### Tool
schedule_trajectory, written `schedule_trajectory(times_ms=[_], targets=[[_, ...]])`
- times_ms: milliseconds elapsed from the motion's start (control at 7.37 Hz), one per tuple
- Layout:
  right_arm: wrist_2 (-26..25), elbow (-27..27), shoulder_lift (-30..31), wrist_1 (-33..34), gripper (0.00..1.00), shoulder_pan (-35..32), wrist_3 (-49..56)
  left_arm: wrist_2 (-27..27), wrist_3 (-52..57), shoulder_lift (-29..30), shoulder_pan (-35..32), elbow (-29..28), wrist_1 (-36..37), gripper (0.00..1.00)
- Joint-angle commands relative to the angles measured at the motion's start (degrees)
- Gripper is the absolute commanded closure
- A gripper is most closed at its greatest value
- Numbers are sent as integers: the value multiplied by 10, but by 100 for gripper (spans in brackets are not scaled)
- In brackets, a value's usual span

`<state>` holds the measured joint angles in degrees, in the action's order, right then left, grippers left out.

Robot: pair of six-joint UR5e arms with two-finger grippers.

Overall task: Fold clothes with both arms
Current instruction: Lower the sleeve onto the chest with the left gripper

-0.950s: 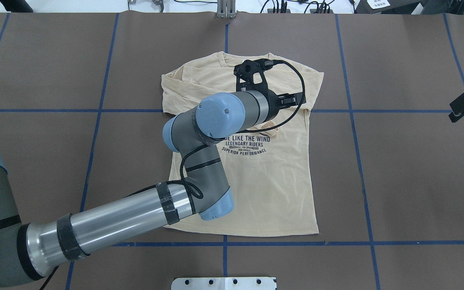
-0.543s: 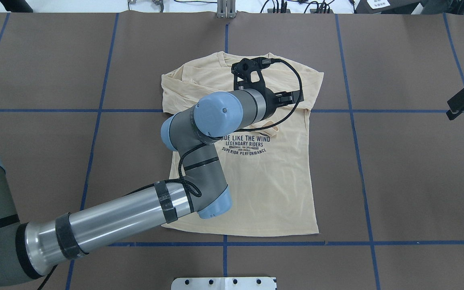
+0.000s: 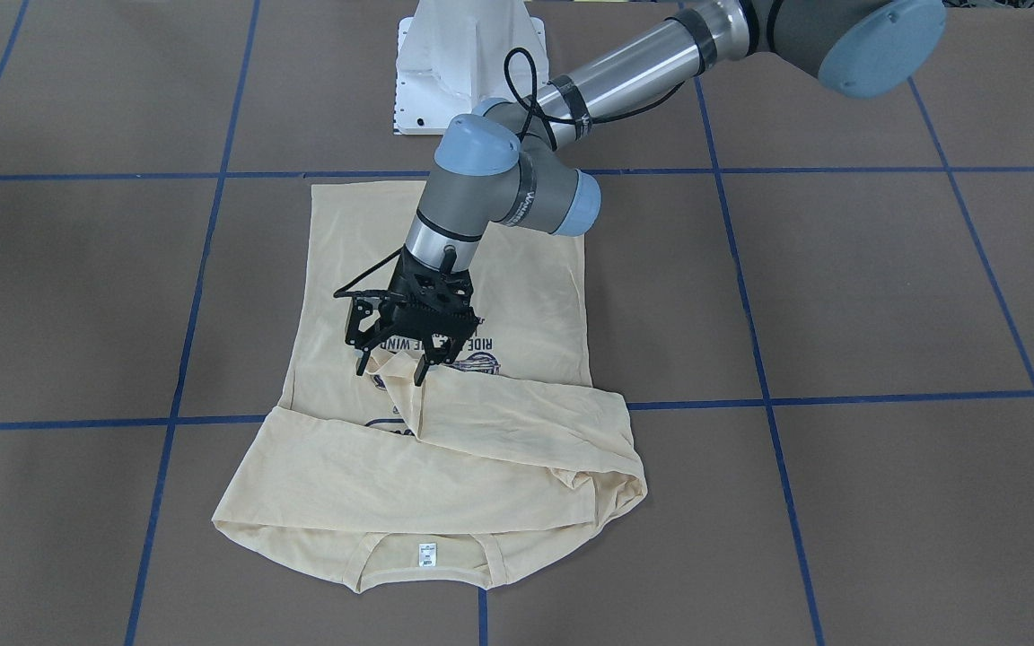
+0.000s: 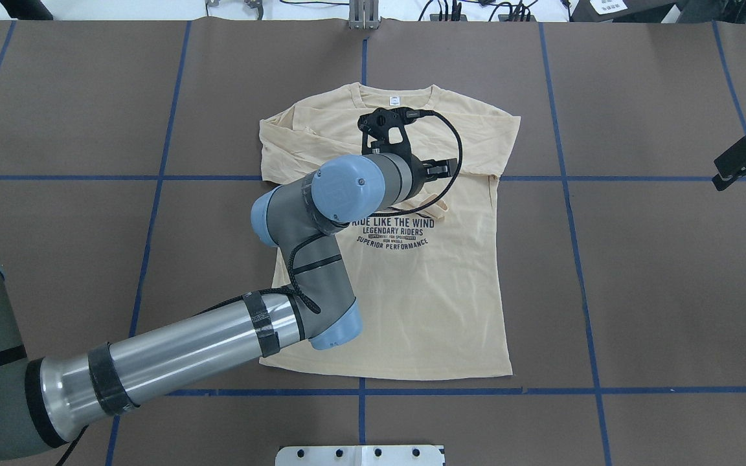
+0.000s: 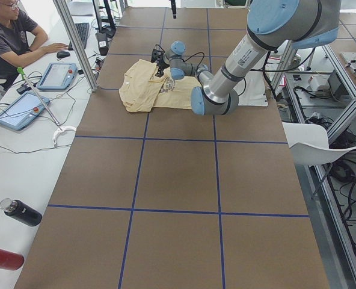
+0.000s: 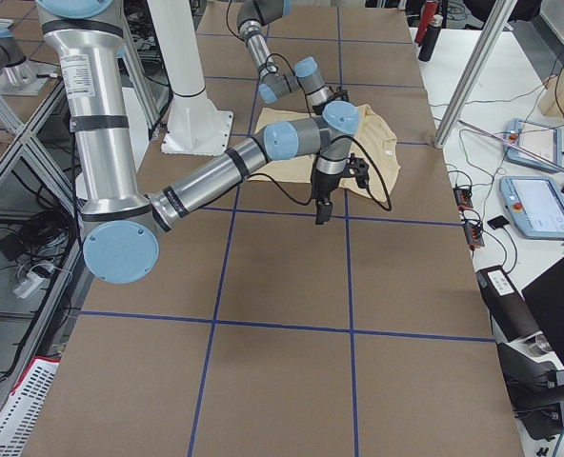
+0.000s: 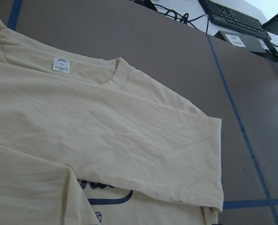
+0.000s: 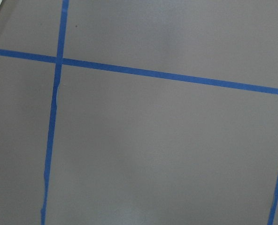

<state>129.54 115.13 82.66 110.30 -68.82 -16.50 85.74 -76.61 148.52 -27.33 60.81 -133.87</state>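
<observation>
The cream-yellow shirt [image 4: 438, 291] lies flat on the brown table, print side up, with its white neck label [image 4: 394, 99] at the far edge. One sleeve is folded across the chest, its cuff [image 4: 434, 208] above the navy print. My left gripper [image 3: 391, 370] is open and empty, fingers pointing down just above the chest next to that sleeve; the wrist partly hides it in the overhead view [image 4: 439, 169]. The left wrist view shows the collar and shoulder [image 7: 106, 131]. My right gripper [image 4: 745, 158] hovers far off to the right of the shirt; it is open.
Blue tape lines [image 4: 567, 194] divide the table into squares. The white pedestal base [image 3: 463, 63] stands at the robot's edge. An operator [image 5: 12, 36], tablets and bottles are along the far side. The right wrist view shows only bare table [image 8: 153, 140].
My left wrist and gripper have moved left over the chest, uncovering the neck label. My right gripper has drifted slightly left and away from the robot.
</observation>
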Motion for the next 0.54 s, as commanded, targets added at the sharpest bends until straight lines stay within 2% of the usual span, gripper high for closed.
schedule_trajectory(times_ms=[0,136,407], targets=[[0,-5,0,0,0,0,1,3,1,21,0,19,109,33],[0,-10,0,0,0,0,1,33,-3,22,0,25,147,40],[-1,-14,-1,-1,0,0,2,86,-52,26,-1,27,214,41]])
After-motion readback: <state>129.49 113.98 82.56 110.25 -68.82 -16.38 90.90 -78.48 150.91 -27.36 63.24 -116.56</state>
